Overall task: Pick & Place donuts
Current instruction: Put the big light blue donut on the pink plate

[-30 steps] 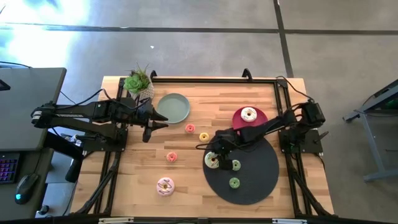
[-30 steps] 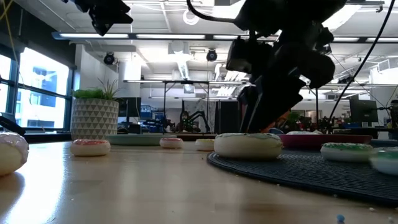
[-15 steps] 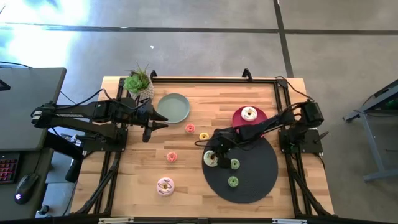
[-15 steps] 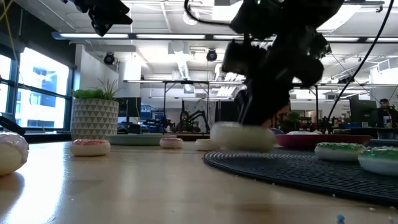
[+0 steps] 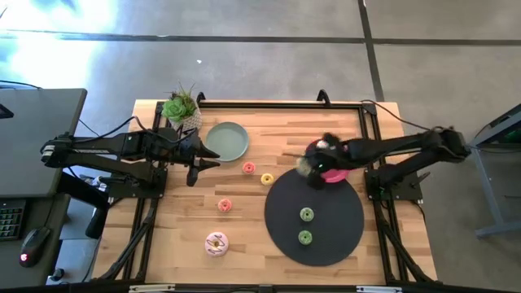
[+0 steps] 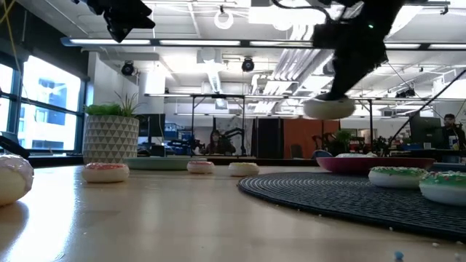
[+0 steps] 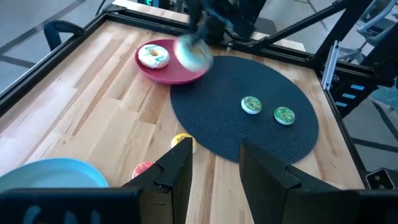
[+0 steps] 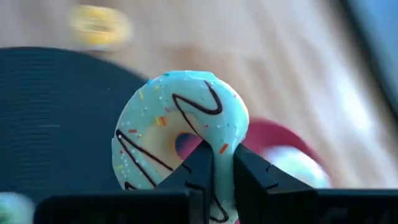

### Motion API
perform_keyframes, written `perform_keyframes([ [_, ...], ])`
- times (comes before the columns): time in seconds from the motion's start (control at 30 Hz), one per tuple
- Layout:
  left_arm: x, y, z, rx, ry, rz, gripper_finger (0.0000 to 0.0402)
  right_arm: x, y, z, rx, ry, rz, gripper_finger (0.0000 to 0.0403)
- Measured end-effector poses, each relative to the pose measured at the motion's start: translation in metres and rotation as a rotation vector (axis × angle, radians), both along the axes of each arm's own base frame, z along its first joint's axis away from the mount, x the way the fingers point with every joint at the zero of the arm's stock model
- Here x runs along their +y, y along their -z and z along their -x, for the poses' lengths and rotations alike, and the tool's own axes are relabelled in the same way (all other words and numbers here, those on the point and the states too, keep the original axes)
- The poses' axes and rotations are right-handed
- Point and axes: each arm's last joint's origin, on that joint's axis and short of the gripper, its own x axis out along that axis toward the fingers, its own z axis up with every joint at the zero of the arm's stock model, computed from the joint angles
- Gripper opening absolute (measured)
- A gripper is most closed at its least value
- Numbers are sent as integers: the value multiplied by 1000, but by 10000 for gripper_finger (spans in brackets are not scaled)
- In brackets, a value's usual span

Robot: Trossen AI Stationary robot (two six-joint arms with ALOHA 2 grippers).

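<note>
Nearest you, at the bottom of the high view, the pink sprinkled donut [image 5: 216, 242] lies alone on the wooden table [image 5: 244, 260], untouched. Just right of it, the round dark mat [image 5: 338, 232] carries two small green donuts [image 5: 306, 215], one above the other, so you can judge those two as already sorted there.

Mid-frame, three small donuts wait loose on the wood: the salmon-pink donut [image 5: 225, 205], the yellow donut [image 5: 267, 178] and the red donut [image 5: 248, 168].

Right of centre, your right gripper [image 5: 313, 165] holds the white-green donut [image 8: 180, 140] in the air at the pink plate's left edge. The fingers are clamped on its rim, ring roughly flat, and the low view shows it well clear of the table. That height reads as a carry towards the pink plate [image 7: 168, 70], where one white donut [image 7: 153, 56] already rests.

The left gripper [image 7: 214, 165] waits with fingers apart, left of centre, beside the sage-green plate [image 5: 226, 141], which holds nothing.

Your count: eight donuts, two plates, one mat, and one potted plant [image 5: 181, 107] at the upper left.
</note>
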Motion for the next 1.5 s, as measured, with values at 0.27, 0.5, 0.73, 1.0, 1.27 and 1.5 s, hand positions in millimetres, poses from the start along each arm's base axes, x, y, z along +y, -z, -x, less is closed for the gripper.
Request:
perform_keyframes([
  [0.27,0,0,0,-1,-3,0,124,-31,27,42,2,305,25,30],
  [0.5,0,0,0,-1,-4,1,124,-39,71,50,-23,248,-41,31],
  [0.73,0,0,0,-1,-6,0,124,-40,84,52,-89,244,2,31],
  [1.0,1,0,0,-1,-22,-6,124,-38,92,54,-101,205,-21,63],
  [1.27,1,0,0,-1,-22,-6,124,-38,92,54,-92,186,-11,114],
  [1.5,0,0,0,0,5,6,124,-38,91,54,-97,182,-17,141],
])
